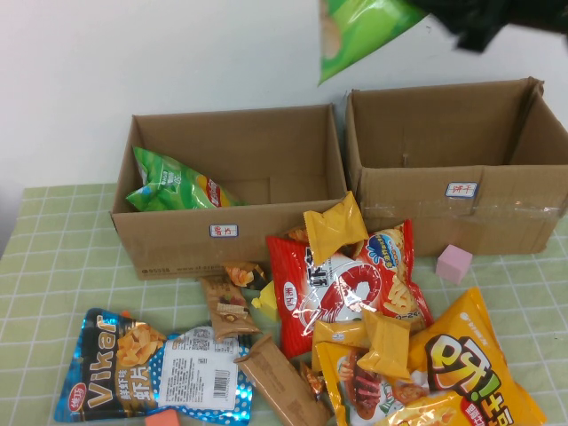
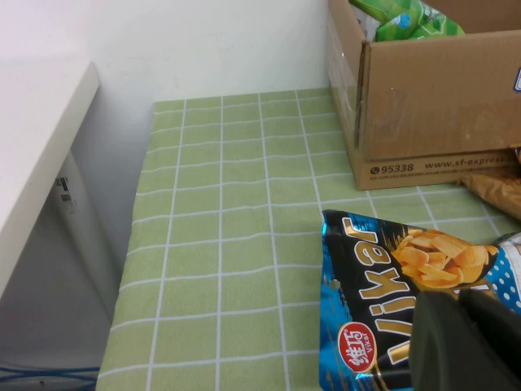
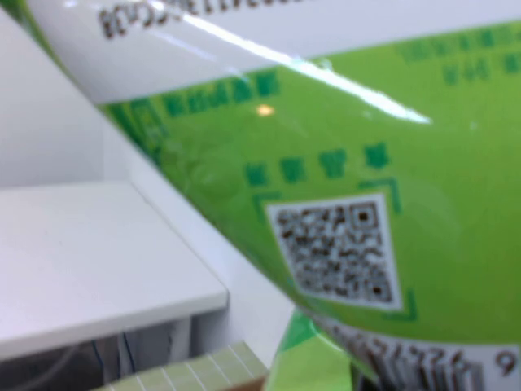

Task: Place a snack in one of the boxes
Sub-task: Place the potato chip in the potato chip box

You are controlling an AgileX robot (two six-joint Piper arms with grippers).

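My right gripper is high at the back, shut on the top of a green chip bag. The bag hangs in the air above the gap between the two cardboard boxes, near the right box's left wall. It fills the right wrist view. The left box holds another green chip bag. The right box shows no snack inside. My left gripper is shut and empty, held up in front of the blue Vikar chip bag; it is out of the high view.
A pile of snacks lies in front of the boxes: a red bag, a yellow packet, an orange bag, brown packets, the blue Vikar bag. A pink cube sits by the right box. A white desk stands beyond the table's left edge.
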